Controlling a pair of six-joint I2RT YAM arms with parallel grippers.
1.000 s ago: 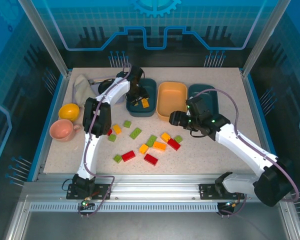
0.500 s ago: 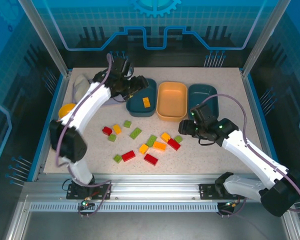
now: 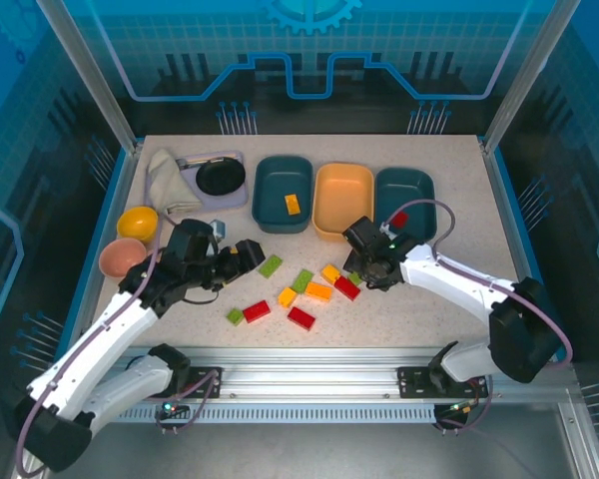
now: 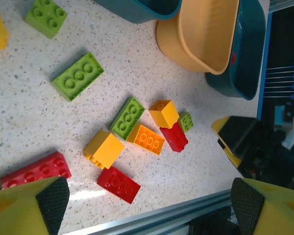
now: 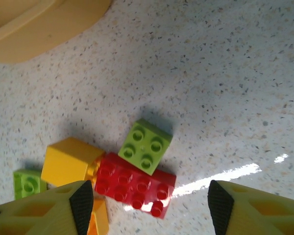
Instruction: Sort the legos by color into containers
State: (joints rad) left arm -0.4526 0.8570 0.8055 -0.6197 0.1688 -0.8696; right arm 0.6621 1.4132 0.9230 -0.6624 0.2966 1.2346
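Three trays stand at the back: left teal tray [image 3: 270,205] holding one yellow brick [image 3: 292,205], orange-tan tray [image 3: 343,200], right teal tray [image 3: 411,190] with a red brick [image 3: 398,219]. Red, yellow-orange and green legos lie scattered mid-table. My right gripper [image 3: 357,271] [image 5: 149,205] hangs open just above an oblong red brick [image 5: 134,183] and a square green brick [image 5: 146,146] that touch each other. My left gripper [image 3: 248,253] [image 4: 149,205] is open over the table's left side, nothing between its fingers; an oblong green brick [image 3: 271,265] lies just right of it.
A lavender tray with a black bowl [image 3: 220,178] and a grey cloth [image 3: 166,178] sit at the back left. Yellow bowl [image 3: 138,222] and pink bowl [image 3: 123,257] stand along the left edge. The metal rail [image 3: 309,374] runs along the near edge.
The left arm has swung from the left teal tray down to the near-left of the table. The right gripper moved down and back a little, onto the brick cluster.
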